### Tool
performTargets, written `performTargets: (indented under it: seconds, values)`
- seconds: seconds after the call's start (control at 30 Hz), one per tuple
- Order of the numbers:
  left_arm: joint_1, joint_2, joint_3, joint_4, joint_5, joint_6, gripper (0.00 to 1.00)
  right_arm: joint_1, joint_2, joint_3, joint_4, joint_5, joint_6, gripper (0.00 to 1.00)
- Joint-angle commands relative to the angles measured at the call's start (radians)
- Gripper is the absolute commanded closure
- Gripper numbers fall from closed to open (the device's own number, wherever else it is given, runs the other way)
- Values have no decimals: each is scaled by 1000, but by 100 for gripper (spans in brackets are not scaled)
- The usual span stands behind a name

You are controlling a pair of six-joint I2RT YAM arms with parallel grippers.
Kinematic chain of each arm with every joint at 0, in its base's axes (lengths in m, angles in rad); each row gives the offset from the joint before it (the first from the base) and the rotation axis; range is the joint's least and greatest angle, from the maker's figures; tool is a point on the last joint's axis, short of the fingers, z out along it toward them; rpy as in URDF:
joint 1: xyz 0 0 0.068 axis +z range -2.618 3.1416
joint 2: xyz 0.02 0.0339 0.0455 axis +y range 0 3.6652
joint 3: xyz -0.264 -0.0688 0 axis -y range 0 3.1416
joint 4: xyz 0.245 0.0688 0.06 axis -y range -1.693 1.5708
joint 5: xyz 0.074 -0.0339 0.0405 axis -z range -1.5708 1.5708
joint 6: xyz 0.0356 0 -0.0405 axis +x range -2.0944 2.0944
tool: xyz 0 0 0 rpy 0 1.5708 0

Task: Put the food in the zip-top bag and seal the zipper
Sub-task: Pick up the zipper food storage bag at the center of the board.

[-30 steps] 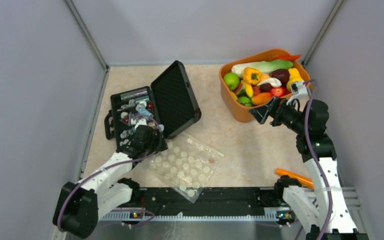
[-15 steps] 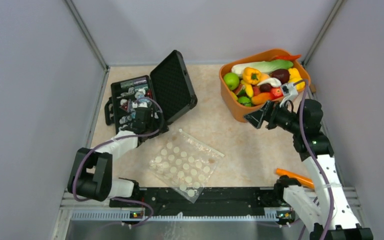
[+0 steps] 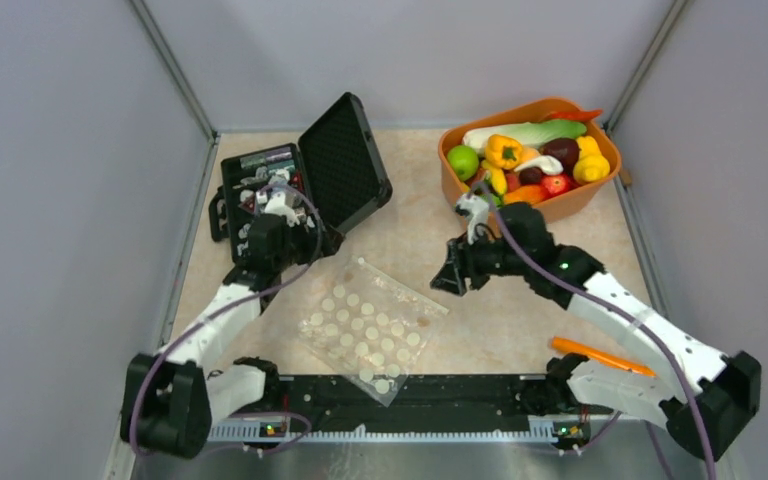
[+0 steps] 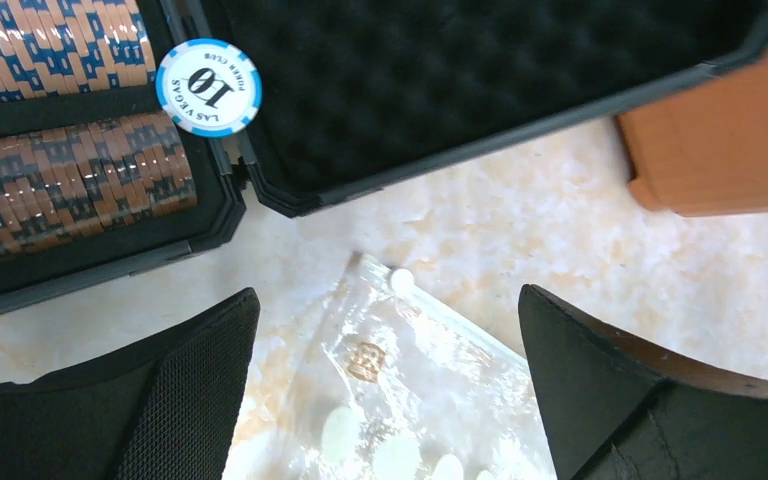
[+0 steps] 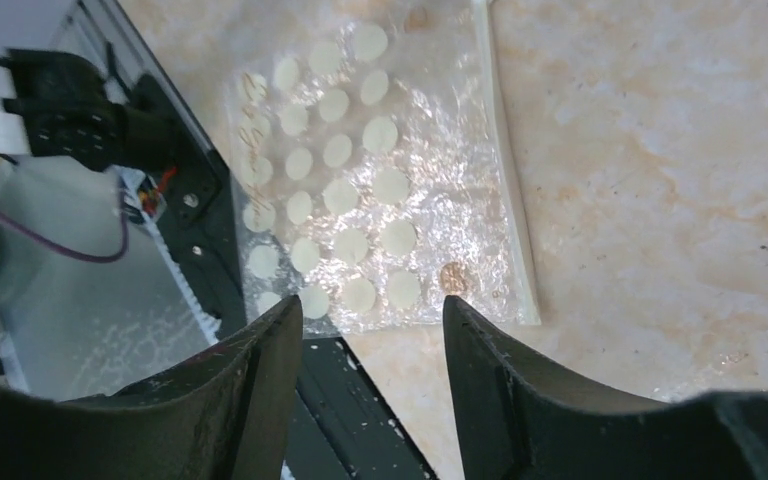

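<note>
The zip-top bag (image 3: 372, 330) lies flat and empty on the table, near the front rail. Its zipper (image 5: 508, 200) runs along the far-right edge. The food (image 3: 525, 155) is piled in the orange tub (image 3: 560, 103) at the far right. My left gripper (image 3: 295, 250) is open and empty, hovering over the bag's far corner (image 4: 390, 330) by the black case. My right gripper (image 3: 448, 278) is open and empty, above the table just right of the bag's right corner; the bag (image 5: 360, 190) shows beyond its fingertips.
The open black case (image 3: 300, 190) with poker chips (image 4: 208, 87) stands far left, its foam lid raised. An orange elongated item (image 3: 590, 355) lies near the right arm's base. The black front rail (image 3: 410, 395) runs under the bag's near corner.
My right arm has swung away from the orange tub, left and down to the table beside the bag. My left gripper has moved from the bag's left edge up to the case's front.
</note>
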Motion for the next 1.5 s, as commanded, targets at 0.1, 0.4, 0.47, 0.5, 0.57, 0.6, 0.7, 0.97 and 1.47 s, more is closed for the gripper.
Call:
performTargets:
  seconds: [0.1, 0.4, 0.47, 0.5, 0.57, 0.6, 0.7, 0.97, 1.47]
  values:
    - [5, -253, -81, -87, 13, 18, 1, 141, 270, -25, 140, 226, -1, 55]
    - [5, -407, -106, -157, 20, -26, 1, 148, 561, 3, 238, 289, -21, 56]
    - [5, -415, -103, -170, 23, -29, 1, 148, 597, 13, 251, 301, -22, 56]
    - [5, -415, -103, -176, 25, -29, 1, 147, 612, 14, 261, 295, -23, 56]
    - [5, -417, -101, -188, 28, -29, 1, 147, 636, 19, 269, 288, -28, 56]
    - [5, -418, -100, -195, 31, -29, 1, 146, 646, 22, 271, 291, -32, 56]
    - [5, -427, -100, -206, 39, -28, 1, 146, 672, 30, 265, 292, -42, 57]
    - [5, -419, -79, -215, 71, -19, 1, 147, 651, -7, 295, 245, -70, 75]
    - [3, -379, -37, -213, 208, -54, 1, 148, 452, -158, 462, 184, 17, 100]
